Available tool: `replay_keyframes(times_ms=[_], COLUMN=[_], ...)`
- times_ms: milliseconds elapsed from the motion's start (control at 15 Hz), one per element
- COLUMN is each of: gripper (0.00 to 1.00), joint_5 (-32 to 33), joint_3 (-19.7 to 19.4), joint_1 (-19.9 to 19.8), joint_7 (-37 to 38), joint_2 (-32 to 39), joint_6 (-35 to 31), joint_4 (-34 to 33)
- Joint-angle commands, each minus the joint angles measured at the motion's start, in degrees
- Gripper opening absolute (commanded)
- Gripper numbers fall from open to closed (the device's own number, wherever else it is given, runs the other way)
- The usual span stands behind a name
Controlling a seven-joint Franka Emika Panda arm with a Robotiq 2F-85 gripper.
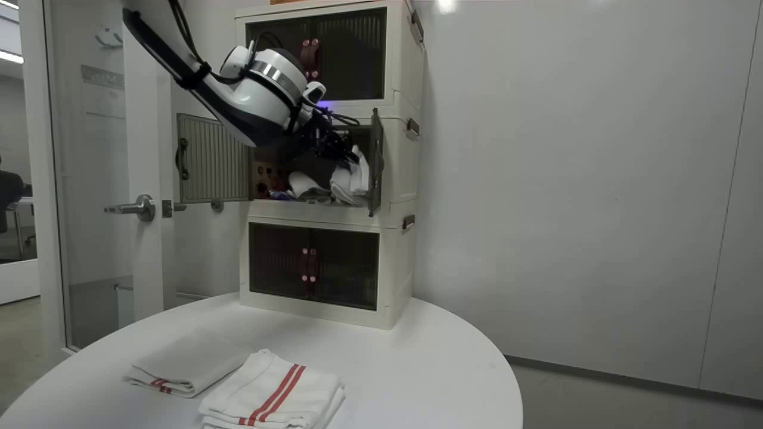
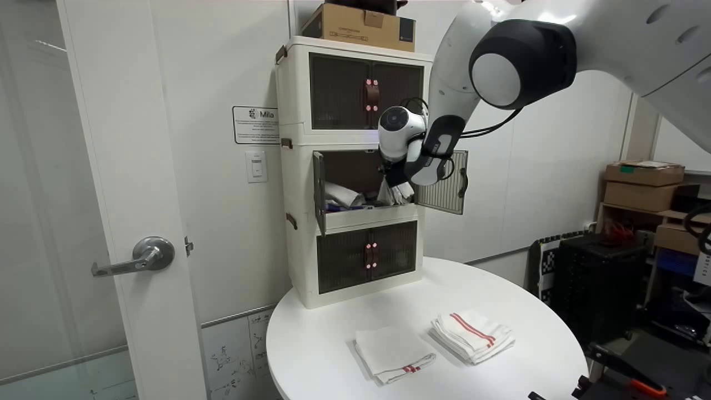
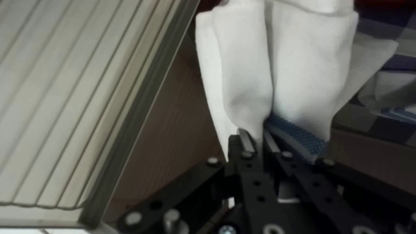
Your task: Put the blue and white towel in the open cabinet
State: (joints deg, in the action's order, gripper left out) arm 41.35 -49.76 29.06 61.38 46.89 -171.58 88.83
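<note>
The blue and white towel (image 3: 308,61) is pinched between my gripper's fingertips (image 3: 255,141), with its blue stripe beside one finger in the wrist view. It hangs in bunched folds. In both exterior views the towel (image 1: 350,182) (image 2: 397,193) is in the opening of the open cabinet, the tower's middle compartment (image 1: 310,211) (image 2: 372,218), close to one door. My gripper (image 1: 353,156) reaches into that opening; the arm hides it in an exterior view. I cannot tell whether the towel's lower end rests on the compartment floor.
Both doors (image 1: 214,159) (image 1: 376,164) of the middle compartment stand open; one (image 3: 81,97) is close beside my gripper. Other cloths (image 1: 307,186) (image 3: 396,97) lie inside. Two red-striped white towels (image 1: 191,363) (image 1: 274,390) lie on the round table (image 1: 429,369). The top and bottom compartments are shut.
</note>
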Motion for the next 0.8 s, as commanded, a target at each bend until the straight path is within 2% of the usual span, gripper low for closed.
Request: replay_keyframes(times_ms=[0, 533, 667, 733], gripper=[0.07, 0.07, 0.35, 0.40], joint_5=[-1.11, -1.29, -2.11, -2.27], joint_3=[3.85, 9.80, 13.86, 15.29], joint_1=[-4.04, -10.28, -13.07, -14.16], joint_7=[-3.03, -6.05, -9.44, -10.69], joint_2=[1.91, 5.81, 5.20, 5.15], joint_6=[-0.93, 0.23, 1.78, 1.98], joint_4=[-6.13, -14.92, -15.87, -16.27])
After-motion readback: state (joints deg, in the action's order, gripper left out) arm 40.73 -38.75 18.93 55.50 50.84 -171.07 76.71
